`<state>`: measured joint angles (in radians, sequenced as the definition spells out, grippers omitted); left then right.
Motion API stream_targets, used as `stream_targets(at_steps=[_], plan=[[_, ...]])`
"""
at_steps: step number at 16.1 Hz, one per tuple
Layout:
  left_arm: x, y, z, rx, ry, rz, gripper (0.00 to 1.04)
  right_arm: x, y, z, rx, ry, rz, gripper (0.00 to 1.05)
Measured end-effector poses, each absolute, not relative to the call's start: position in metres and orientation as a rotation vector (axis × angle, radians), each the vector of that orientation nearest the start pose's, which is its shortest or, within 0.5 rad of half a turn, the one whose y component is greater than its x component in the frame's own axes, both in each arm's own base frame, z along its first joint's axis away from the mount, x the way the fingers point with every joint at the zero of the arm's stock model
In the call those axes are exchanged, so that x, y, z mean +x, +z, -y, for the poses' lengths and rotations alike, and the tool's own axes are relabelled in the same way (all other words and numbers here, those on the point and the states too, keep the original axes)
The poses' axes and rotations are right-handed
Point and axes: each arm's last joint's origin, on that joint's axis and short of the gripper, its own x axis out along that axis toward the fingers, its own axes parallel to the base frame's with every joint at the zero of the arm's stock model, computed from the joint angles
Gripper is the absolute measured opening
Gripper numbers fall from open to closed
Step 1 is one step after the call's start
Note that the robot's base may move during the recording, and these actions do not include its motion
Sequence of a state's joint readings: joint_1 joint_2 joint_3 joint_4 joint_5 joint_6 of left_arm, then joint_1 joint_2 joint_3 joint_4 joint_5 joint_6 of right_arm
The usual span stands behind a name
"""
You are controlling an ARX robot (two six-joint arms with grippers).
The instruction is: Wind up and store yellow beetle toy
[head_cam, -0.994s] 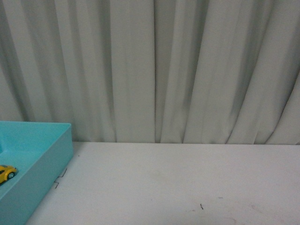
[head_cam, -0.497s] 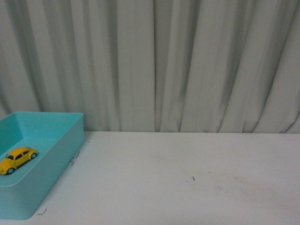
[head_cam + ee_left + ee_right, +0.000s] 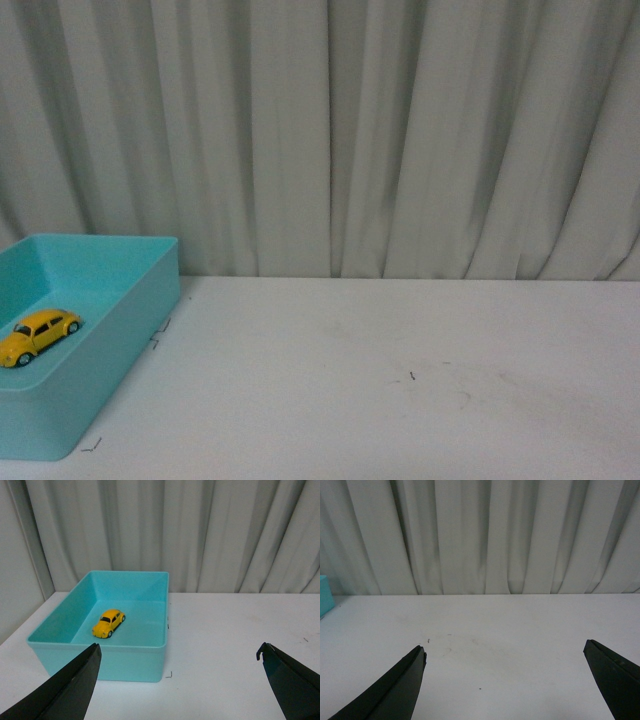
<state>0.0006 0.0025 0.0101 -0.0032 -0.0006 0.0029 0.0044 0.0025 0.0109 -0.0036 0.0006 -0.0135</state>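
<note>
At about nine o'clock in the front view, the yellow beetle toy [image 3: 40,336] sits on its wheels on the floor of the turquoise bin [image 3: 140,330], which rests on the white tabletop [image 3: 400,380]. It looks small, light, rigid and glossy, so likely slippery; the flat sides over the wheels seem the safest hold. The left pincer [image 3: 177,680] hangs spread wide and empty, short of the bin; the right pincer [image 3: 505,680] likewise gapes over bare tabletop

Turquoise bin [image 3: 140,300]; white table [image 3: 400,380]; curtain [image 3: 350,130]
</note>
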Motion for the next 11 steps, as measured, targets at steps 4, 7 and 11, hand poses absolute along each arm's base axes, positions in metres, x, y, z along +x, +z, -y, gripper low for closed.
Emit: stream_targets(at_steps=[4, 7, 11], plan=[[0.0972, 0.1664, -0.0001, 0.003, 0.001, 0.004, 0.98, 0.0972, 0.1667, -0.0004, -0.014, 0.004, 0.005, 0.98], [0.0972, 0.1664, -0.0001, 0.003, 0.001, 0.004, 0.98, 0.0972, 0.1667, -0.0004, -0.014, 0.004, 0.005, 0.98], [0.0972, 0.1664, -0.0001, 0.003, 0.001, 0.004, 0.98, 0.0972, 0.1667, -0.0004, -0.014, 0.004, 0.005, 0.98]])
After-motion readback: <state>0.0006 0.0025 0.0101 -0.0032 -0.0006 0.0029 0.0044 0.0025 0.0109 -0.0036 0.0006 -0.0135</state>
